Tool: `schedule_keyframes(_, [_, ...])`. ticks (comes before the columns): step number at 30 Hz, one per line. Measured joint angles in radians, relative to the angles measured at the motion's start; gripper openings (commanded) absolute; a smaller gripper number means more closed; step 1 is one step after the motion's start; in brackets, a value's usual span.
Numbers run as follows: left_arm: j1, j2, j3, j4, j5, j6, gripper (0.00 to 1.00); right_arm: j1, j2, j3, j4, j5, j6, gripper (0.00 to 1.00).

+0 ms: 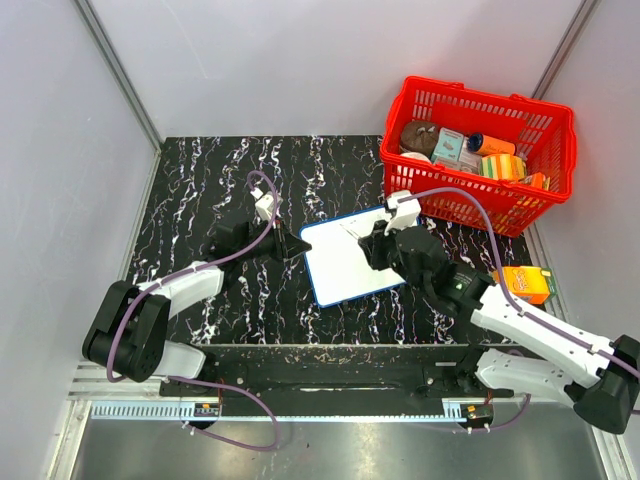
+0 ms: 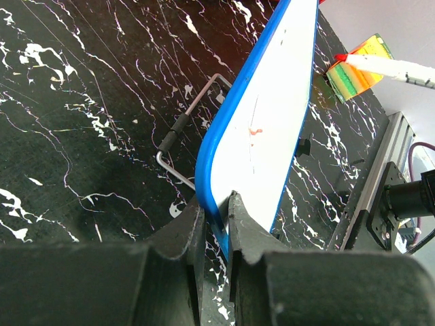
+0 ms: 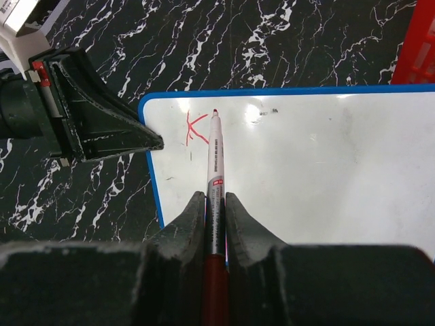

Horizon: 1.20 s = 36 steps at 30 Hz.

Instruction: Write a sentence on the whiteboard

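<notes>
The whiteboard (image 1: 345,262) sits at the middle of the worktop (image 1: 220,180). The left pincer (image 2: 216,224) is clamped on its blue edge. The right pincer (image 3: 215,204) grips a red marker (image 3: 215,159), tip beside a red "K" (image 3: 195,129).

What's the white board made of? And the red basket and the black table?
The whiteboard looks like smooth glossy coated board, since lights reflect off it, in a blue plastic-looking frame. The red basket seems moulded plastic: an open lattice. The table looks like black marble with white veins, maybe only a printed surface.
</notes>
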Motion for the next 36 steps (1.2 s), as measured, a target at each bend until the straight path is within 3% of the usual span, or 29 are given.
schedule_keyframes(14, [0.0,0.0,0.0,0.0,0.0,0.0,0.0,-0.048,0.026,0.007,0.013,-0.149,-0.054,0.0])
schedule_keyframes(36, [0.0,0.0,0.0,0.0,0.0,0.001,0.0,-0.048,0.111,0.045,-0.032,-0.127,-0.08,0.0])
